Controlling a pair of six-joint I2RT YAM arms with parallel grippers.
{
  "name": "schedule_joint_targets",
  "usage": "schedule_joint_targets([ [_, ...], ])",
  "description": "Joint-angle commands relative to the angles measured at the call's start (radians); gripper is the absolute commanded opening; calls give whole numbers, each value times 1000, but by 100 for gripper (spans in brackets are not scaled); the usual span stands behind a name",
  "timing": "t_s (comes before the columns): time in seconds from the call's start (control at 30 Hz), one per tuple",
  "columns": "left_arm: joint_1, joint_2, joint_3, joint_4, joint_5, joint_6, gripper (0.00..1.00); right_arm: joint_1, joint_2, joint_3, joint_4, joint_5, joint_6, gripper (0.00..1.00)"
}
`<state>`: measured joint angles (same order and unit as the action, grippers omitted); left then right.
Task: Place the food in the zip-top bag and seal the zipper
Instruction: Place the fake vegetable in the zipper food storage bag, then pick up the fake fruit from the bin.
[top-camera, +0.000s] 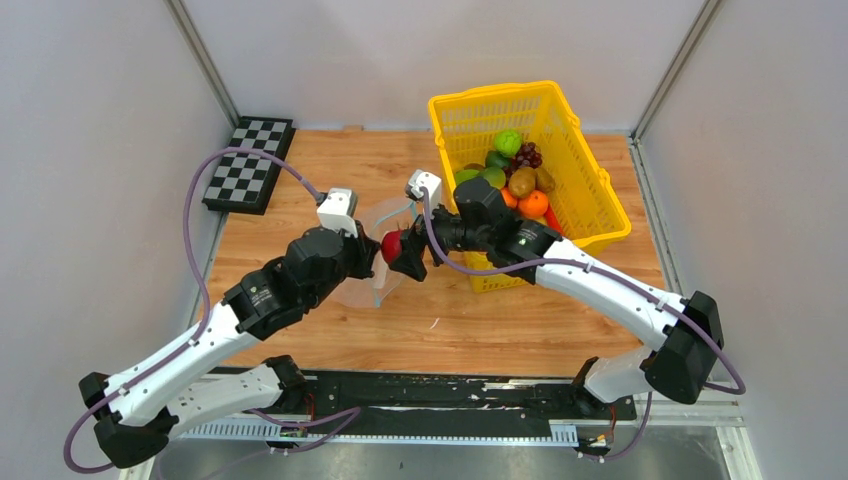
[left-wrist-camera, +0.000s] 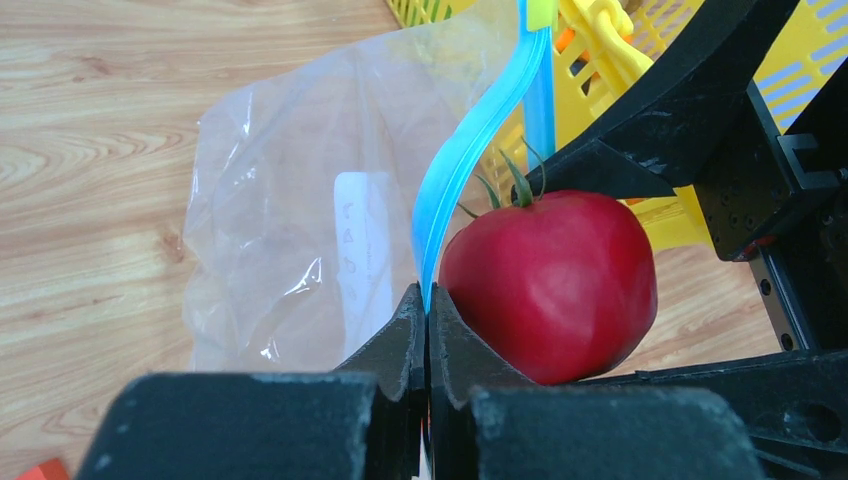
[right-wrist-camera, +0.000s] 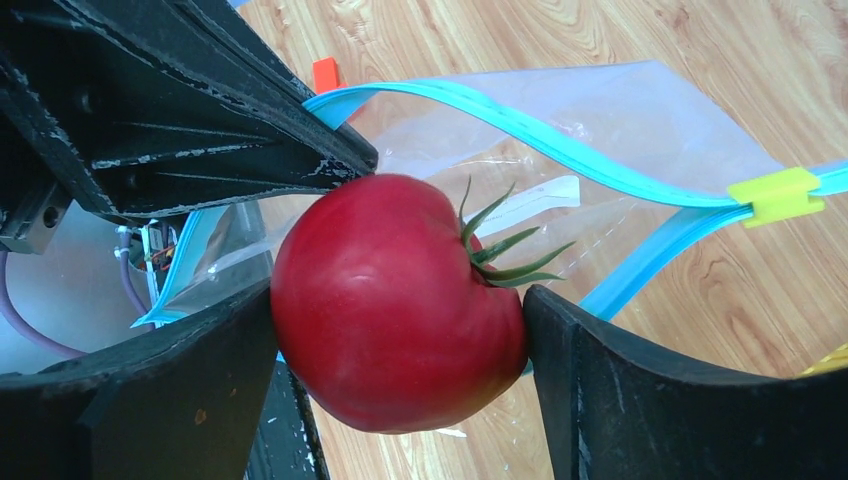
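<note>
We see the left claw (left-wrist-camera: 427, 300) clenched on the zipper (left-wrist-camera: 470, 140), its two matte black fingers pressed flat together with the thin teal-blue strip pinched between them. From that pinch the strip rises in a soft S-curve, so the mouth of the zip-top bag (left-wrist-camera: 290, 200) gapes. The bag is clear, crinkled film with a white label (left-wrist-camera: 362, 240) showing through it, and its body hangs above the pale wood-grain worktop (top-camera: 500, 320), left of the middle, between the two arms. A small yellow plastic slider (right-wrist-camera: 775, 193) sits on the zipper where its two tracks meet. The right claw (right-wrist-camera: 400, 300) is opening around a tomato (right-wrist-camera: 390, 330), with both of its broad, curved black fingers touching the fruit's sides. The tomato is smooth, glossy, deep red and slightly lobed, with a spiky green calyx turned toward one finger. It hangs right at the open mouth, just beside the zipper and seemingly touching the outer side of a left-claw finger; we cannot tell whether any of it is past the rim. Behind the right arm stands a yellow plastic basket (top-camera: 490, 98) with lattice walls, and inside it are piled dark grapes (top-camera: 527, 155), an orange (top-camera: 533, 204) and green fruit. A black-and-white checkerboard (top-camera: 248, 163) lies at the worktop's far left corner.
</note>
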<state>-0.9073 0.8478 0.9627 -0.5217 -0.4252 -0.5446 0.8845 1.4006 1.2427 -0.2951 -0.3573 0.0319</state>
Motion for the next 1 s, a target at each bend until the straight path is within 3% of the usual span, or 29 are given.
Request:
schedule_joint_targets([
  [0.0, 0, -26, -10, 74, 7, -10, 0, 8, -52, 17, 47, 12, 7, 90],
  [0.23, 1, -33, -7, 74, 6, -11, 0, 8, -62, 14, 56, 66, 23, 95],
  [0.43, 1, -38, -19, 67, -17, -17, 0, 8, -103, -14, 101, 31, 42, 89],
  [0.73, 2, -41, -21, 1, -120, -48, 0, 5, -269, -96, 182, 84, 52, 95],
  [0.97, 2, -70, -10, -26, -172, -37, 0, 2, -299, -99, 177, 113, 63, 96],
])
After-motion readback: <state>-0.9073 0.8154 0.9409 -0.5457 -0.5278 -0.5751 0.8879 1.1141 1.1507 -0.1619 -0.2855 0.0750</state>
